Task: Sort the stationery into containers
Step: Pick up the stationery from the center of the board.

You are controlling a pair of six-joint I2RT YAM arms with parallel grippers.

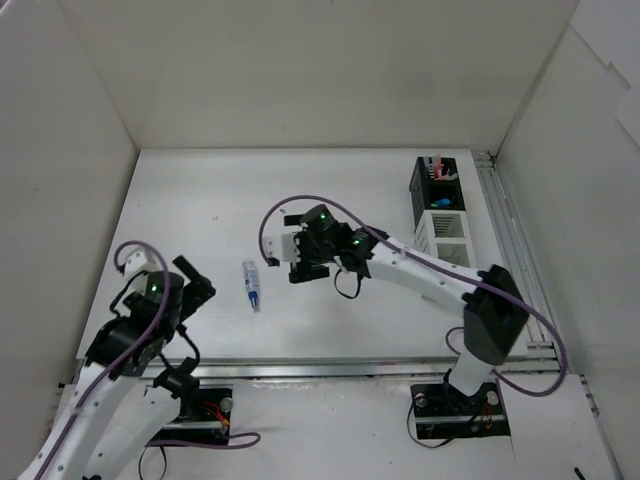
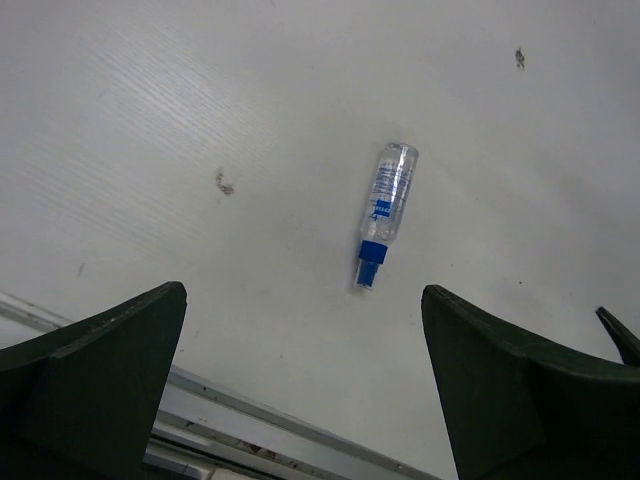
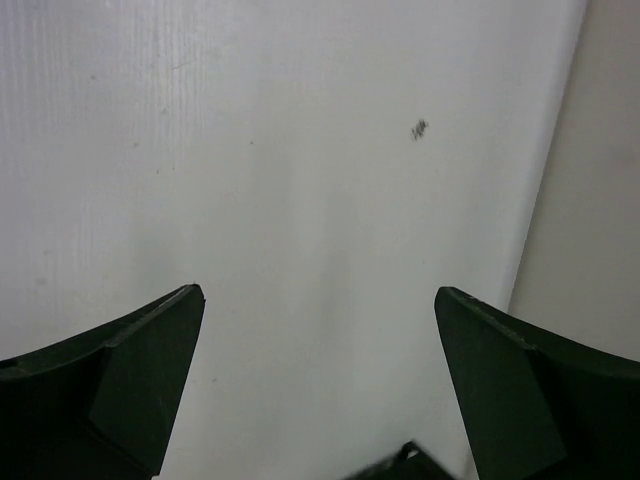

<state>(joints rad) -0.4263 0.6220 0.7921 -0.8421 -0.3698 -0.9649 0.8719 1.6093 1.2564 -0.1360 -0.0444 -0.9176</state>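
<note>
A white-blue tube (image 1: 251, 284) lies flat on the white table, blue cap toward the near edge. In the left wrist view the tube (image 2: 388, 205) lies ahead of my left gripper (image 2: 304, 292) and a little to its right, well clear of the open, empty fingers. My left gripper (image 1: 200, 280) hovers to the left of the tube. My right gripper (image 1: 290, 248) hangs to the tube's right, slightly farther back; in its own view the right gripper (image 3: 318, 293) is open over bare table. The black container (image 1: 436, 187) and white container (image 1: 446, 238) stand at the back right, red and blue pieces showing in the black one.
White walls (image 1: 90, 150) enclose the table on three sides. A metal rail (image 1: 505, 230) runs along the right side by the containers, and another rail (image 2: 250, 425) runs along the near edge. Small dark specks (image 2: 224, 182) mark the surface.
</note>
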